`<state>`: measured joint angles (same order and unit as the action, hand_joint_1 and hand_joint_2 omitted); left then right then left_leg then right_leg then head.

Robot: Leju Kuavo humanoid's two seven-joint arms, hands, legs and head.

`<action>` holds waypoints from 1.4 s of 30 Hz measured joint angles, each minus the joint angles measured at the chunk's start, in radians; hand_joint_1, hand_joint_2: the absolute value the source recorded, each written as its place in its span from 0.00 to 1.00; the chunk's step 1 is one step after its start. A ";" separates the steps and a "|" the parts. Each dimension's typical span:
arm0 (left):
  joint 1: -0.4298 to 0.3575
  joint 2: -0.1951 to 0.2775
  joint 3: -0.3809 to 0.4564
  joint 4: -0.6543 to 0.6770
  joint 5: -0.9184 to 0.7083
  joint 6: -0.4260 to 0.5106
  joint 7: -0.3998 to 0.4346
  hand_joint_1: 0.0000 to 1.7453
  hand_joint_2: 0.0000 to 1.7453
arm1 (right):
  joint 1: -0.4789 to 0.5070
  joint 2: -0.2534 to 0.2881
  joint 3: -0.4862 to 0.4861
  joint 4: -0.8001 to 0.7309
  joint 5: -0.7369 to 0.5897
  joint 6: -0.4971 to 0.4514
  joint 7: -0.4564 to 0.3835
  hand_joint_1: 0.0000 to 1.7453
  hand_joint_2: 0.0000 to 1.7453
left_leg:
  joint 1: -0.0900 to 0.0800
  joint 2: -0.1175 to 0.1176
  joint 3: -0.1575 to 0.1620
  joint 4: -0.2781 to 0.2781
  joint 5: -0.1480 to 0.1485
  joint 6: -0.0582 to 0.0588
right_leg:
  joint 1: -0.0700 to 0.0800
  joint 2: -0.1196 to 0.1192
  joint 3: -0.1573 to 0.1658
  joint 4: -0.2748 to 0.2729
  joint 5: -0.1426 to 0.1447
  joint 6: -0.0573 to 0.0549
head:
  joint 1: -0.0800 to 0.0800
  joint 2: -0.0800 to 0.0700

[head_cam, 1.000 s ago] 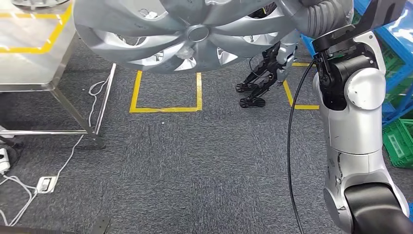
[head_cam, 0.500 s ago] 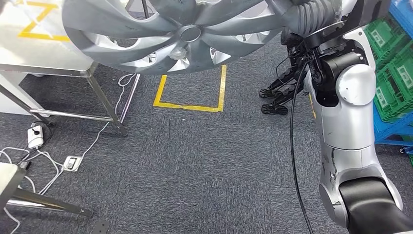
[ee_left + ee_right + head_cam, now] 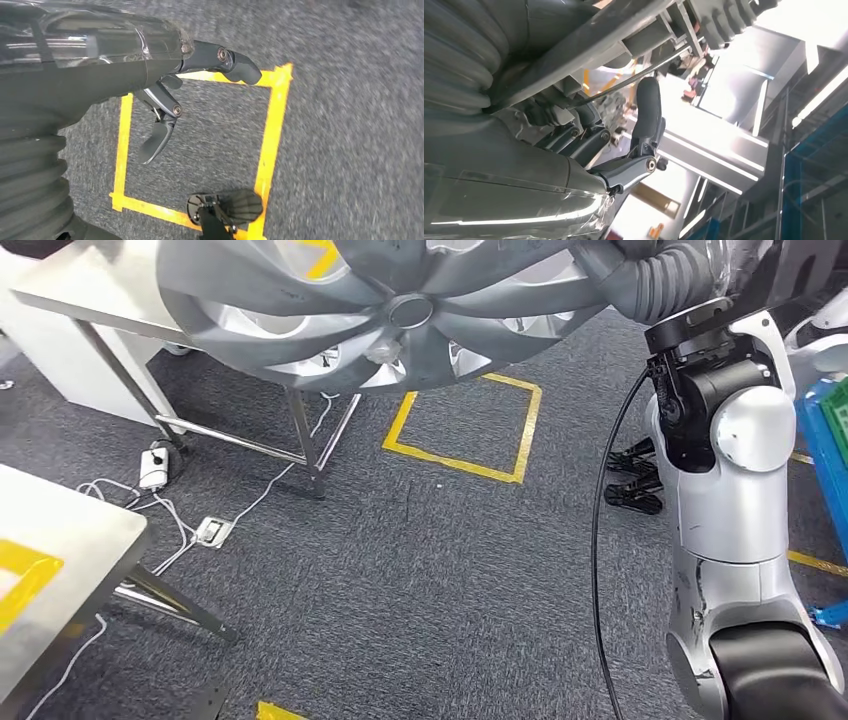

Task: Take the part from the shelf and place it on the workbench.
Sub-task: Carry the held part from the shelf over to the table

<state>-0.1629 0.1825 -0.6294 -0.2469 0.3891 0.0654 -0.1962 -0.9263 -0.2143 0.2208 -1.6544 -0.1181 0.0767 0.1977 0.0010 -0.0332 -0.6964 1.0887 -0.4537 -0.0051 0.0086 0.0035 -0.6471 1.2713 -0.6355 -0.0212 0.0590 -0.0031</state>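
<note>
The part, a large silver wheel cover [image 3: 390, 310], is carried high in front of the body, face up and roughly level, its broad disc spanning the top of the head view. It is gripped at its right-hand rim by the right hand [image 3: 624, 150], whose dark fingers [image 3: 646, 115] are curled up against the rim's edge in the right wrist view. The left hand [image 3: 170, 100] hangs over the grey carpet [image 3: 450, 580] above a yellow tape square [image 3: 270, 140], its fingers apart and nothing held. Two steel-topped tables are seen to the left: one [image 3: 110, 290] lies partly under the cover's left edge, the other [image 3: 70, 540] is nearer and lower left, with yellow tape on it. The coming move is judged to turn on this: the workbench lies leftward of the cover, away from the gripping hand, so the disc must be swung left and lowered flat
</note>
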 joint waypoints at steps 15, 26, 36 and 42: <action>0.005 -0.007 0.000 0.001 0.000 -0.005 0.006 0.00 1.00 | -0.006 0.001 0.002 0.002 -0.001 0.003 0.000 1.00 1.00 | 0.035 0.047 -0.069 0.132 -0.048 -0.071 | -0.008 -0.072 0.124 -0.312 0.145 -0.011 | -0.014 0.000; -0.004 0.012 0.000 0.004 -0.004 -0.007 0.069 0.00 1.00 | 0.029 -0.001 0.000 -0.002 -0.010 0.015 0.000 1.00 1.00 | 0.029 0.064 0.003 0.008 -0.015 -0.017 | -0.025 -0.019 0.039 -0.075 -0.010 0.042 | -0.002 0.000; -0.002 0.022 0.000 -0.008 0.023 -0.007 0.112 0.00 1.00 | 0.009 0.005 0.011 0.040 -0.040 0.035 -0.074 1.00 1.00 | 0.024 -0.075 -0.009 -0.013 0.023 -0.016 | 0.020 0.078 0.079 -0.215 0.110 -0.051 | 0.025 0.000; -0.001 0.064 0.002 -0.028 0.064 -0.018 0.114 0.00 1.00 | -0.038 0.037 0.027 0.152 -0.042 0.033 -0.197 1.00 1.00 | 0.017 0.035 -0.081 0.126 -0.071 -0.041 | 0.009 -0.006 0.107 -0.305 0.156 -0.038 | 0.015 0.000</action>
<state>-0.1640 0.2470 -0.6275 -0.2747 0.4533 0.0472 -0.0820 -0.9639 -0.1770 0.2480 -1.5026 -0.1596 0.1098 0.0006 0.0176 0.0018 -0.7777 1.2145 -0.5244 -0.0465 0.0175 -0.0021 -0.5403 0.9662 -0.4797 -0.0595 0.0744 -0.0031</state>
